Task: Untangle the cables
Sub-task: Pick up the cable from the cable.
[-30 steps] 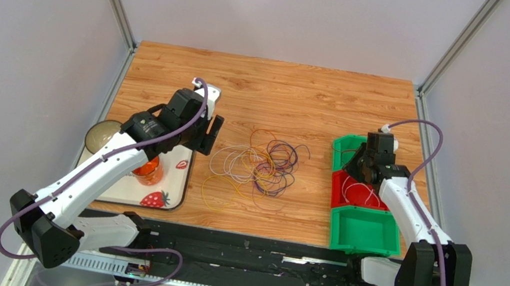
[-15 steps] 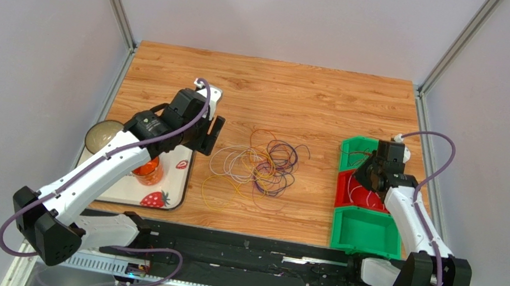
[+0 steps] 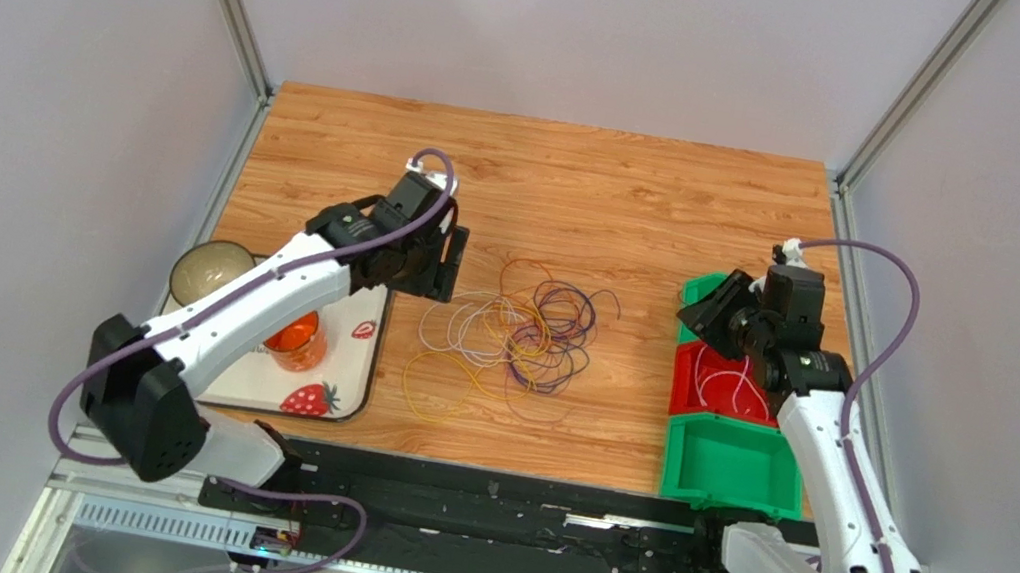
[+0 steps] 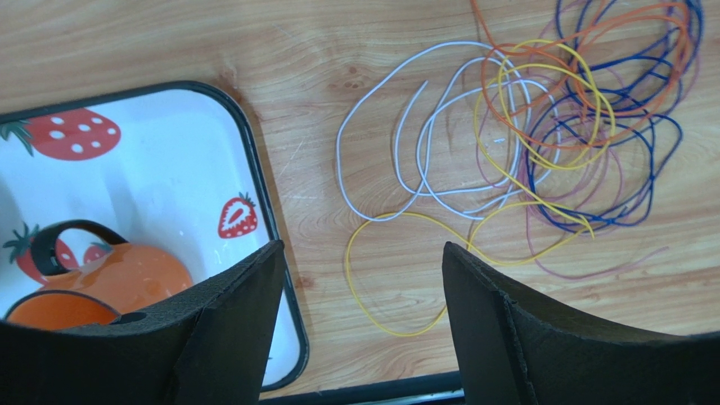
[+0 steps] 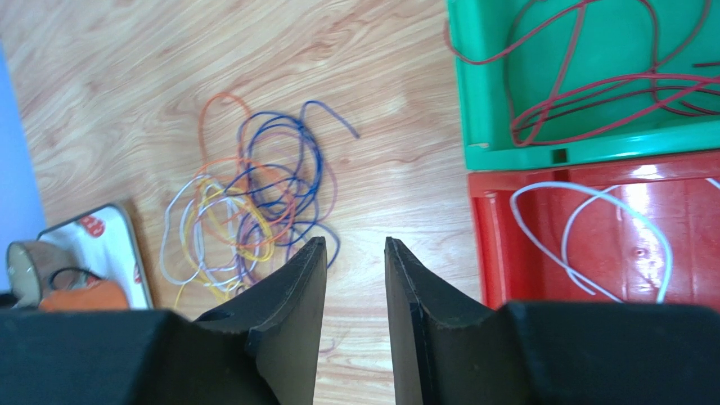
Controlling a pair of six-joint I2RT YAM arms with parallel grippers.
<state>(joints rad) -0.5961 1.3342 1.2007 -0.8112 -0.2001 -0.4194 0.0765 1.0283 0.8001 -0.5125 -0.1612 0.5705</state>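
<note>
Strawberry tray (image 4: 169,169) left, bins (image 3: 733,464) right; cables (image 3: 517,333) tangled on worktop (image 3: 561,188) between; left fingers (image 4: 245,304) wide, right fingers (image 5: 291,295) narrow, empty.

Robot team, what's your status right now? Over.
Left gripper open, empty, beside cables. Right gripper slightly open, empty. Cables tangled, nothing blocking.

One camera looks down on the tabletop (image 3: 561,188) from high behind me. Both wrist cameras, closer, share the cables (image 3: 531,339).

Bright even light, faint shadows, sharp focus, glare in red bin (image 5: 488,253)
</note>
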